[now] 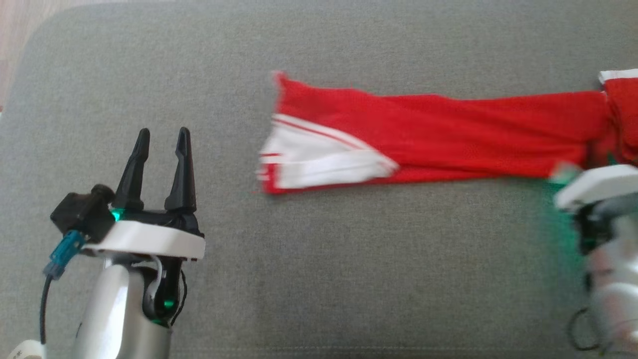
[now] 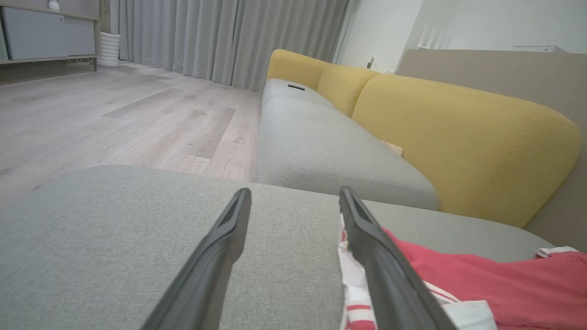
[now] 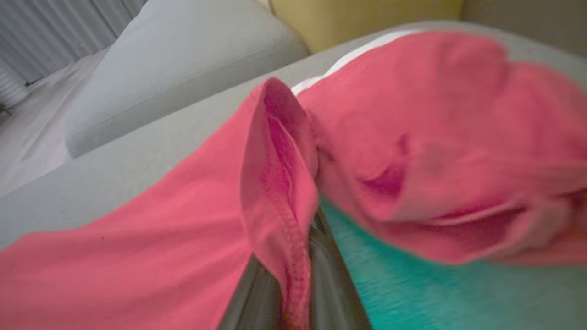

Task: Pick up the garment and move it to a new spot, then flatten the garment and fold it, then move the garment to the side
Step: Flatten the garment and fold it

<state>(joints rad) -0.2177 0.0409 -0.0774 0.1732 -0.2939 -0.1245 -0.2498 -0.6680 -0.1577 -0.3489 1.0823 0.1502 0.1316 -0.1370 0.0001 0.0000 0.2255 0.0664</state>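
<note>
The garment [image 1: 448,134] is red with white stripes at its left end and lies stretched in a long band across the grey cushion [image 1: 319,279]. My left gripper [image 1: 163,133] stands open at the lower left, empty and well clear of the cloth. From the left wrist, the garment [image 2: 504,284] lies just right of the open left gripper [image 2: 294,192]. My right wrist [image 1: 598,187] is blurred at the band's right end. Seen from the right wrist, the right gripper [image 3: 300,256] is shut on a raised fold of the garment's [image 3: 137,238] hemmed edge.
Wooden floor [image 1: 20,25] shows past the cushion's rounded far left corner. Beyond the cushion stands a sofa with a grey seat [image 2: 330,151] and yellow backrests [image 2: 458,137]. Grey curtains [image 2: 206,36] and a low cabinet [image 2: 46,36] stand across the room.
</note>
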